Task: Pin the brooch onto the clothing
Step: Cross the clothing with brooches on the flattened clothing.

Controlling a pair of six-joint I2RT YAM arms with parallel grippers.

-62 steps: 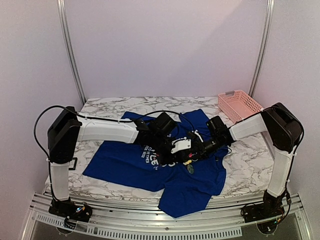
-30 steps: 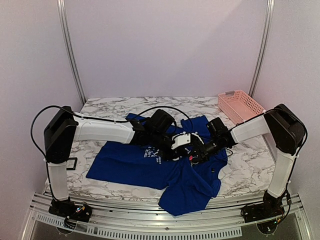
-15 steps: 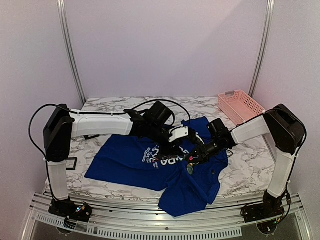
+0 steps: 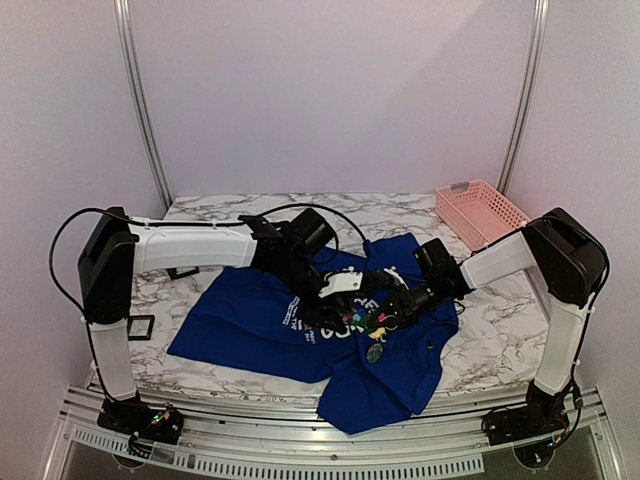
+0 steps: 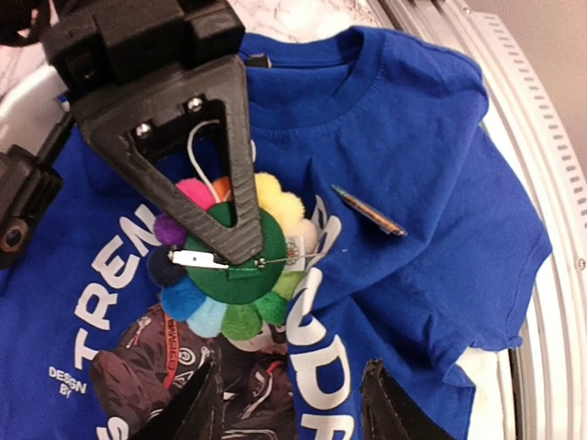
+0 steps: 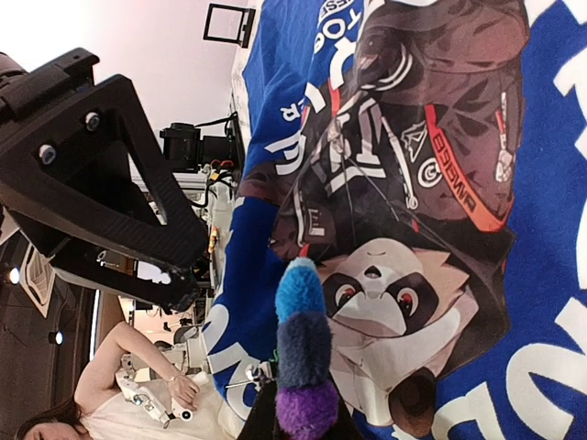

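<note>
t-shirt (image 4: 240, 325): blue, spread on the marble table (image 4: 490, 345), print up.
left gripper (image 5: 289, 394): jaws apart, holding nothing; hovers over the print.
brooch (image 5: 220, 291): green back and pin showing, above the white lettering; contact with cloth unclear.
right gripper (image 4: 388, 316): clamped on the brooch.
basket (image 4: 480, 210): pink, far right corner.

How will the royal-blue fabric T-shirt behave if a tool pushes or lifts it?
Probably floppy: the royal-blue T-shirt lies wrinkled, with folds by its sleeve, so a push would likely bunch it rather than slide it whole. Lifted at one spot, it should drape. The smooth marble-patterned table may let it slip slightly.
</note>
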